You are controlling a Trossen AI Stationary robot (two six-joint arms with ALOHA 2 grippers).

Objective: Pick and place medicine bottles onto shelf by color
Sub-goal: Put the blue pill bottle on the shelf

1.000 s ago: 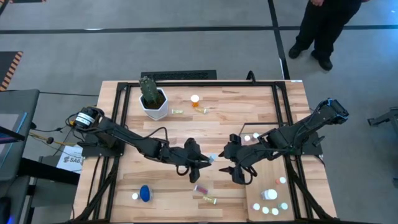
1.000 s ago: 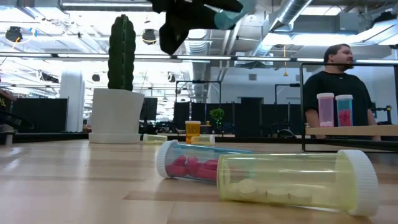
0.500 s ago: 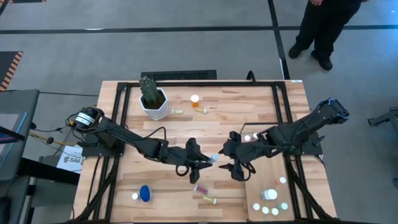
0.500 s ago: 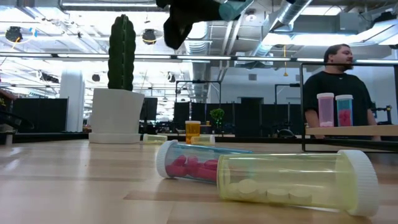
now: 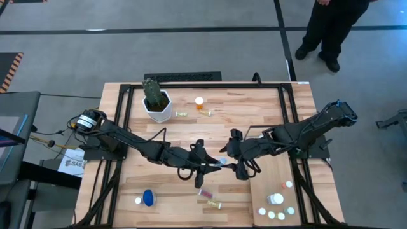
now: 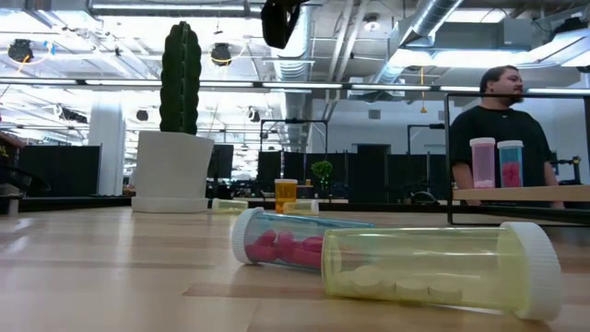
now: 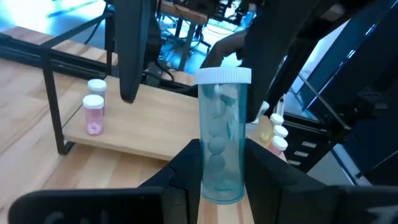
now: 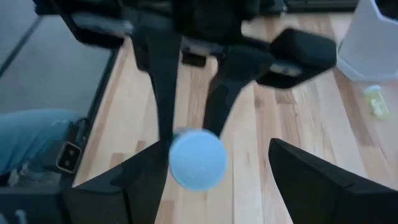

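Left tool (image 5: pixel 215 165) pinches a teal bottle (image 7: pixel 222 134) beside the shelf (image 5: pixel 270 180); right tool (image 5: pixel 236 166), spread, flanks its cap.

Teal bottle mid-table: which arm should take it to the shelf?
Right. The left gripper is shut on the teal bottle, the open right gripper faces its cap, and the shelf lies on the right arm's side.

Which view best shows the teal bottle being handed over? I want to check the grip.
The left wrist view: the teal bottle stands upright, clamped by the left gripper. High view shows a speck; right wrist only its cap; low view nothing.
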